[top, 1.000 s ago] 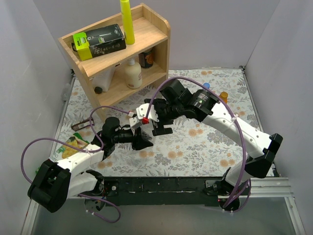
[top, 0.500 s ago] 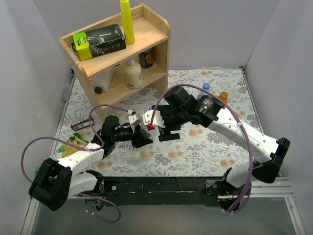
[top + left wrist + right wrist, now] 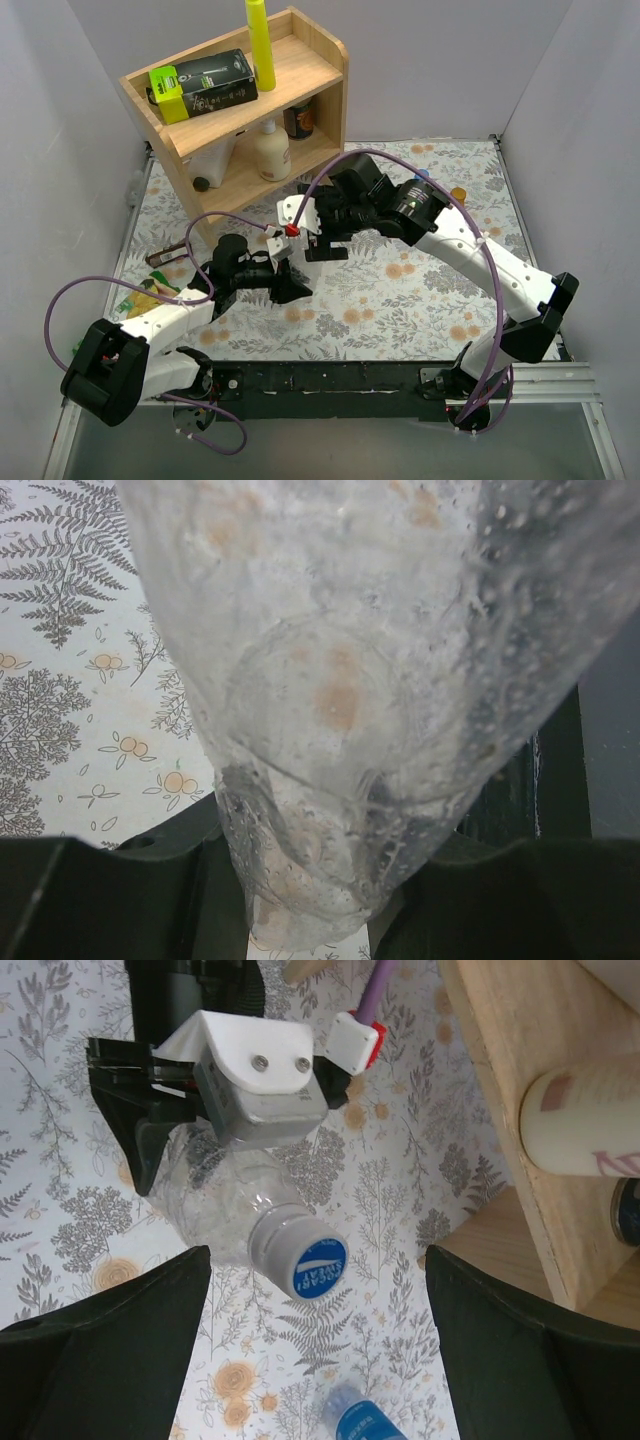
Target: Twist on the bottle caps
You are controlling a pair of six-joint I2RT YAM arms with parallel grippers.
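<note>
Now the cap [image 3: 310, 1262], white with a blue top, sits on the neck of the clear bottle [image 3: 205, 1205] and faces the right wrist camera. Whether it is threaded tight cannot be told. It looks small, stiff and light. The place to take it is squarely across its rim, since a skewed pinch would likely slip off. The bottle is tilted, cap end up, over the floral table [image 3: 400, 300] near its middle. It looks thin, empty and soft, with droplets inside. Squeeze hard and it should dent, twist hard and it may turn in the grip.

The left fingers [image 3: 110, 900] are narrowed on the bottle's body and hold it. The right fingers [image 3: 100, 1345] stand wide above the cap, one to each side, touching nothing. From that, the next move would be to come down, close on the rim and turn. The wooden shelf [image 3: 510, 1130] with a cream bottle [image 3: 585, 1120] stands close by, so the wrist looks short of swinging room there.
</note>
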